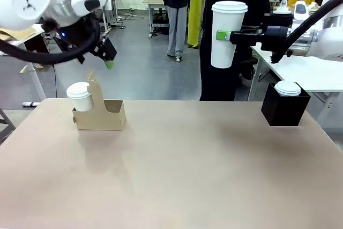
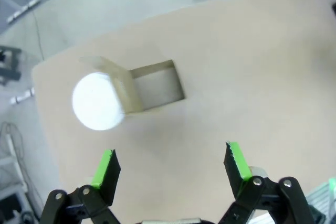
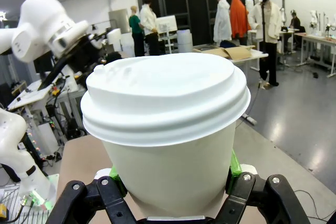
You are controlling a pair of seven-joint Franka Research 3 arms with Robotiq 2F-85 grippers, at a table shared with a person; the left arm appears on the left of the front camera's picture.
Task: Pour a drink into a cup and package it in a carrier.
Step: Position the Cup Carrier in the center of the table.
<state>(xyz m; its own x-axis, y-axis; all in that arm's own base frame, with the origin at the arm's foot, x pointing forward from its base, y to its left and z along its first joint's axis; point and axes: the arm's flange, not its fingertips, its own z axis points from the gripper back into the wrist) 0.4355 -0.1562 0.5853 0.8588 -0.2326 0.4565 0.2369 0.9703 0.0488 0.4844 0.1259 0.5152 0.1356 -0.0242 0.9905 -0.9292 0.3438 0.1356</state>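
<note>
Right gripper holds the tall lidded cup up in the air.
Its jaws clamp the cup's sides, high up right of the table's middle, to the left of a black box holding a lidded cup. The left gripper hangs wide open over the carrier at the far left, where a shorter cup sits.

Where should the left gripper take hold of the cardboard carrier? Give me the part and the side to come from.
Best grip the carrier by its upright centre handle panel, coming straight down from above. The panel is thin, stands clear above the slots, and the lidded cup blocks one side. The open left gripper hangs overhead.
</note>
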